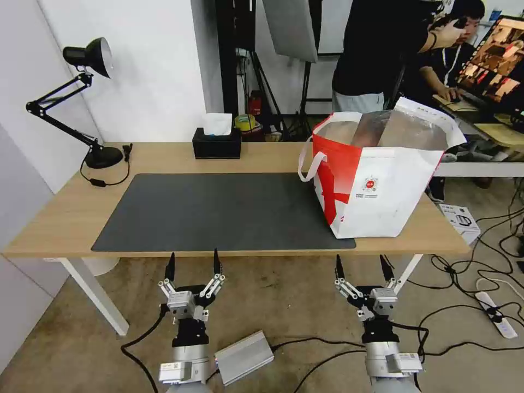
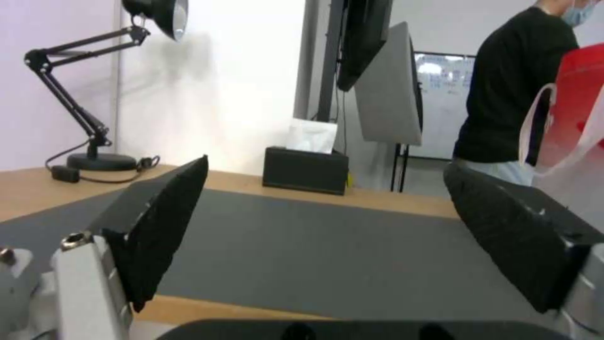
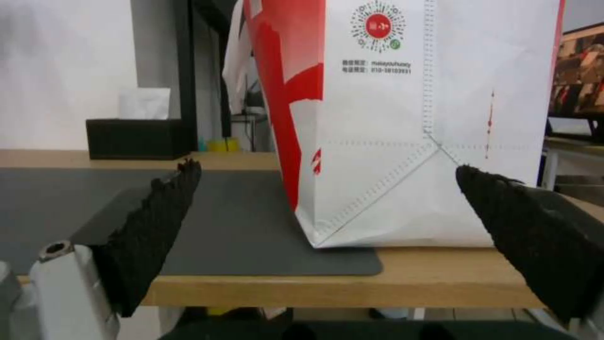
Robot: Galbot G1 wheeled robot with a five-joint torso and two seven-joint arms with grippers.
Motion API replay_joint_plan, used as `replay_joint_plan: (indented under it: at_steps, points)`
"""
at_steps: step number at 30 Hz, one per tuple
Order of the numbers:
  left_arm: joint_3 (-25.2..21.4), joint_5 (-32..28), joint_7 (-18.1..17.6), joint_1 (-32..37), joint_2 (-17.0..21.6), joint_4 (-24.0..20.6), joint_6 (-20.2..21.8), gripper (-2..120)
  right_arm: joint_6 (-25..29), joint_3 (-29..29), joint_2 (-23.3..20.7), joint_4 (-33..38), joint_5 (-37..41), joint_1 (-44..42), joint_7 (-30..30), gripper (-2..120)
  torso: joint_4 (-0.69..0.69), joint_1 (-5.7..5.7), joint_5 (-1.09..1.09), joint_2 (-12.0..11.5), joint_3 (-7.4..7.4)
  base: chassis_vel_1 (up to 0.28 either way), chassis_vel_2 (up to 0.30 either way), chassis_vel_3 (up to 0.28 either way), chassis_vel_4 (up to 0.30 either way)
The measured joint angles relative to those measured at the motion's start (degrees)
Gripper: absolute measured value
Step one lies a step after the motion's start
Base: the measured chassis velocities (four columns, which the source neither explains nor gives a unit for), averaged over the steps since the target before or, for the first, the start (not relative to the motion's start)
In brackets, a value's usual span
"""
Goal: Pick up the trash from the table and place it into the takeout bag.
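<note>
Just in front of the near edge of the table point(image 1: 65, 218), both grippers are hovering side by side a little above tabletop height, each pointing its fingers forward. On the left, the left gripper point(image 1: 193, 263) is holding its two black fingers spread wide with nothing between them; the left wrist view is looking between those fingers point(image 2: 163, 226) across the dark grey mat point(image 2: 327, 245) toward the black tissue box point(image 2: 306, 169) at the far edge. On the right, the right gripper point(image 1: 364, 266) is likewise keeping its fingers parted and gripping nothing, and its wrist camera is facing the takeout bag point(image 3: 403, 123) head-on. That white-and-red takeout bag point(image 1: 376, 174) is standing upright at the right end of the table, its base partly resting on the right end of the mat point(image 1: 218, 210), its mouth gaping open and showing the silver foil lining, with one white loop handle point(image 1: 310, 161) drooping over its left side. A black desk lamp point(image 1: 82, 103) is sitting at the far left corner of the tabletop, well apart from the bag. A silver box point(image 1: 244, 357) is lying on the floor between the two arms.
</note>
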Motion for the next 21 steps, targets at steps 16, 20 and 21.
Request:
replay_joint_plan:
  at_steps: [16,20,21]
  points:
    - [0.5,2.0,-0.8,0.6,-1.2,1.2,-0.1,100,0.0,0.0,0.0,0.0,0.0,0.0,0.0,100,-0.01,0.00,0.04,0.0,0.00,0.000,0.000,0.000,0.000]
    - [0.5,2.0,-0.7,0.4,-1.1,1.8,-0.5,100,0.0,0.0,0.0,0.0,0.0,0.0,0.0,100,0.00,0.00,0.04,0.0,0.00,0.000,0.000,0.000,0.000]
    - [0.5,2.0,-0.7,0.4,-1.1,1.9,-0.5,100,0.0,0.0,0.0,0.0,0.0,0.0,0.0,100,0.00,0.00,0.03,0.0,0.00,0.000,0.000,0.000,0.000]
